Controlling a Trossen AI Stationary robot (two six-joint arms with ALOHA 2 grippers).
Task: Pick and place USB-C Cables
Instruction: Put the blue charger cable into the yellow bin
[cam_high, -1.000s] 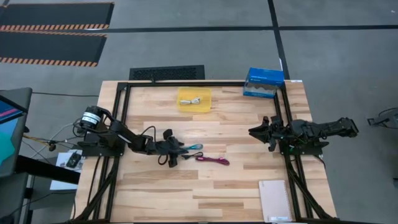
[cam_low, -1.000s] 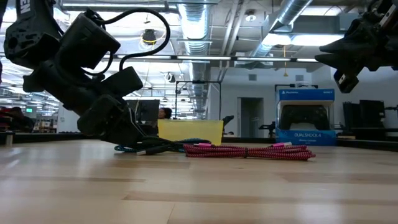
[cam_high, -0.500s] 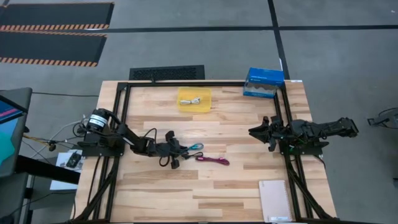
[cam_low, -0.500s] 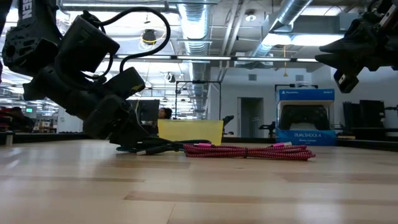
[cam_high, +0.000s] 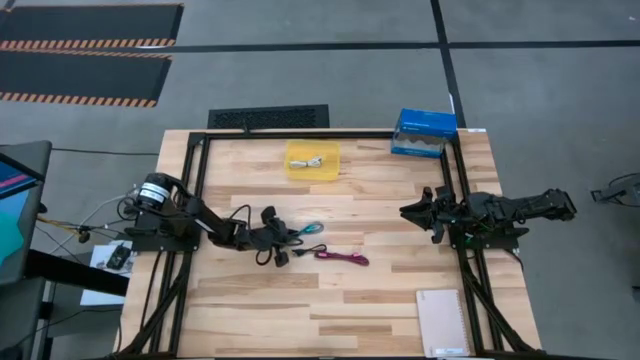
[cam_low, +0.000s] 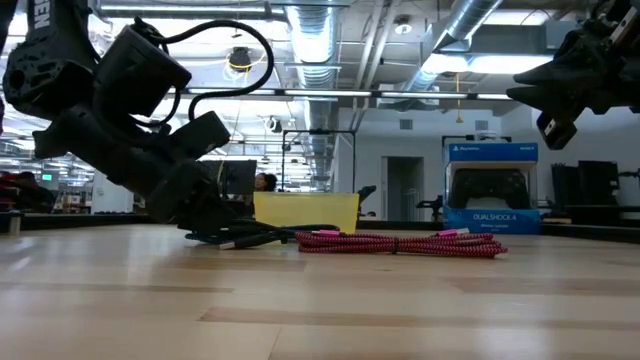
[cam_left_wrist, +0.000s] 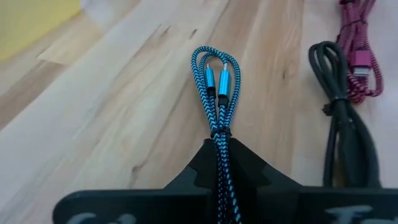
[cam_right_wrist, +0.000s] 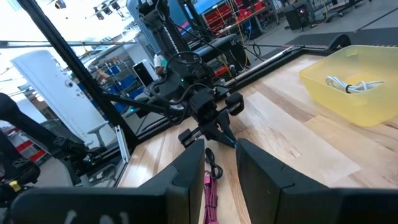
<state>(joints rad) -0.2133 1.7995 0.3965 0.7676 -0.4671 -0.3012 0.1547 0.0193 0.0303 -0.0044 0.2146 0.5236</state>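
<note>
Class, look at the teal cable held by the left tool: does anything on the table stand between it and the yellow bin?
Nothing visible does. The left tool grips the teal cable, and bare wood lies between it and the yellow bin. The black cable and magenta-red cable lie on the side away from the bin.

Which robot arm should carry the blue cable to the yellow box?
Probably the left. The left gripper is already shut on the teal cable, with the yellow bin across open table. The right gripper waits empty by the right edge.
</note>
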